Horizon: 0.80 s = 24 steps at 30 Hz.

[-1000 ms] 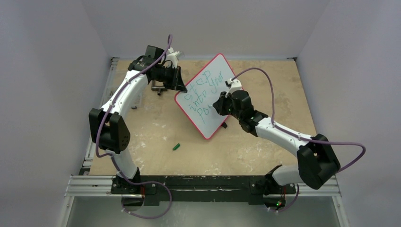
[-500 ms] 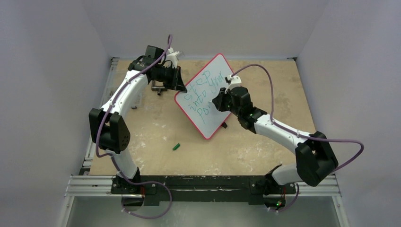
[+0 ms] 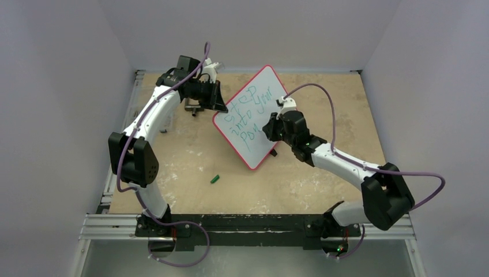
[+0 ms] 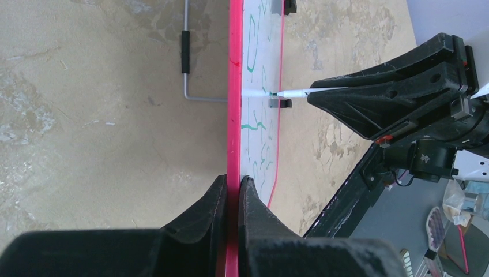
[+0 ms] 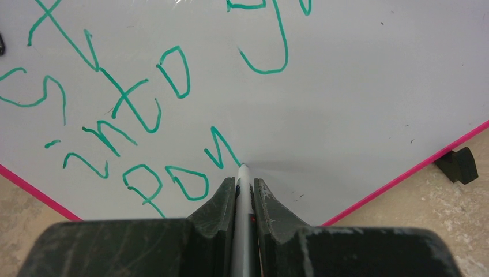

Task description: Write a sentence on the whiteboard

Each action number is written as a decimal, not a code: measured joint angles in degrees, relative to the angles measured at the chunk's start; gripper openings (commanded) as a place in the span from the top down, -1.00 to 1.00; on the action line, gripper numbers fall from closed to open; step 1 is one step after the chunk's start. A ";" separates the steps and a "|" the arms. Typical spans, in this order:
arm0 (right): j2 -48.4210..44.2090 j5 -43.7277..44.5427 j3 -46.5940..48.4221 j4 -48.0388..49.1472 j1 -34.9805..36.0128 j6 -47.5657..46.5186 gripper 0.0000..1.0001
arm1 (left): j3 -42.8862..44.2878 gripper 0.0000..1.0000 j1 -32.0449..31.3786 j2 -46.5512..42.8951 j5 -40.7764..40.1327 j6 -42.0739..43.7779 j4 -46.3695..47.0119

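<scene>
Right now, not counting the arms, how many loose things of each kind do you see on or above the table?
whiteboard: 1
marker: 1
bent metal rod: 1
small green piece: 1
Total: 4

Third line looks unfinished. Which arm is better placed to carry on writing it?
Right. The right gripper is shut on a thin white marker, its tip touching the red-rimmed white whiteboard at the last stroke of the green handwritten sentence. The left gripper is clamped on the board's rim.
</scene>
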 measured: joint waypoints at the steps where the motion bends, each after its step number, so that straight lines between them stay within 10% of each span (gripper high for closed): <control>1: 0.33 0.20 0.70 -0.44 0.00 0.00 1.00 | 0.00 1.00 0.00 0.02 -0.02 0.00 0.02; 24: 1.18 1.01 8.20 -2.32 -1.31 -0.09 1.00 | -0.07 1.00 -0.02 0.02 0.02 -0.04 0.00</control>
